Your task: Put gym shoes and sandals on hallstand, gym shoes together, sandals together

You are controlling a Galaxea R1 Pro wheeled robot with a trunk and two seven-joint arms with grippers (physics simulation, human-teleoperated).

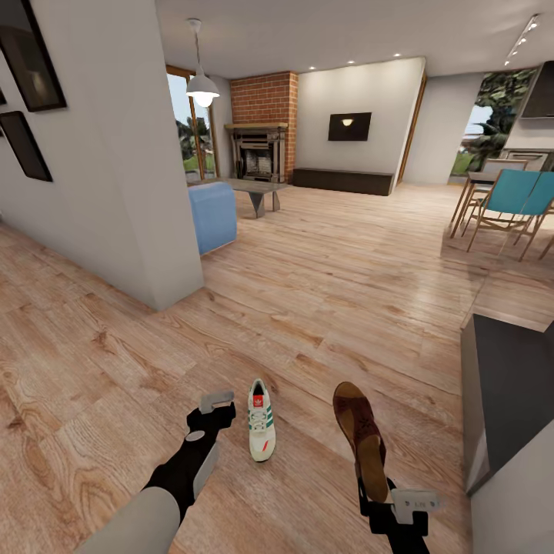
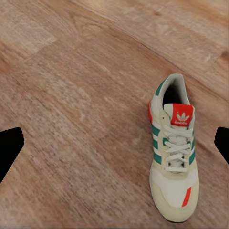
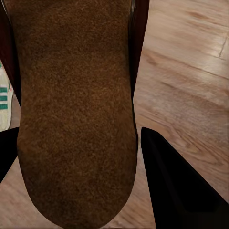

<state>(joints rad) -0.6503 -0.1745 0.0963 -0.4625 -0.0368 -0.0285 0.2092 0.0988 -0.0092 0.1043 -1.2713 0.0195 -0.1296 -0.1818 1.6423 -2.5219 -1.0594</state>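
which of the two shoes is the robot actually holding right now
The brown sandal, gripped at its heel end by the right pincer. The white sneaker lies free on the floor beside the open left pincer.

The left arm's matte black forearm (image 1: 183, 465) widened toward the elbow into a smooth pale grey sleeve-like shell (image 1: 135, 527). A light grey round disc sat on the wrist, and the black left gripper (image 1: 218, 401) was capped by a flat pale grey finger plate. In the left wrist view its fingertips (image 2: 8, 150) came through as plain black wedges with angled edges, no markings readable. Over on the right, the black right gripper (image 1: 388, 500) carried a pale grey rectangular block with small dark marks, too small to read. In the right wrist view, one broad black finger (image 3: 179, 186) tapered to a point.
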